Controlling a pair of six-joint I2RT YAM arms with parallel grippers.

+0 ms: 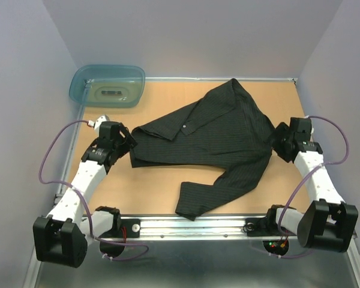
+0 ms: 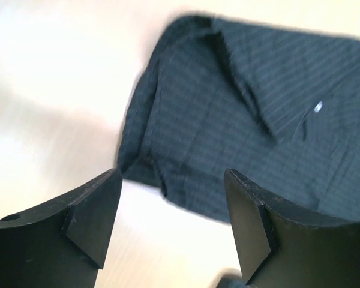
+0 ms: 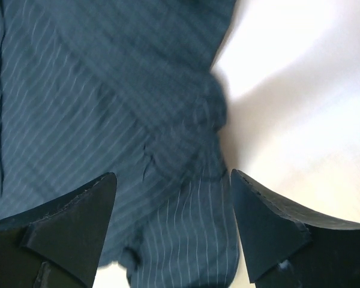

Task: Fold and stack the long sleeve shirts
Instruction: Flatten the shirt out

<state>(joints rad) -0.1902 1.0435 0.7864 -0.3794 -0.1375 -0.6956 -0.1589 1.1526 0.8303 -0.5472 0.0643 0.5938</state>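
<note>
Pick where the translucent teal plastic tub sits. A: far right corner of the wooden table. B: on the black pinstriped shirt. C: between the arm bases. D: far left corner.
D: the translucent teal plastic tub stands at the wooden table's far left corner, clear of the black pinstriped button-up shirt.

The black pinstriped collared button-up cloth shirt (image 1: 222,135) lies rumpled and unfolded, spread across the wooden desk (image 1: 150,186), with one long sleeve bent toward the near edge.
</note>
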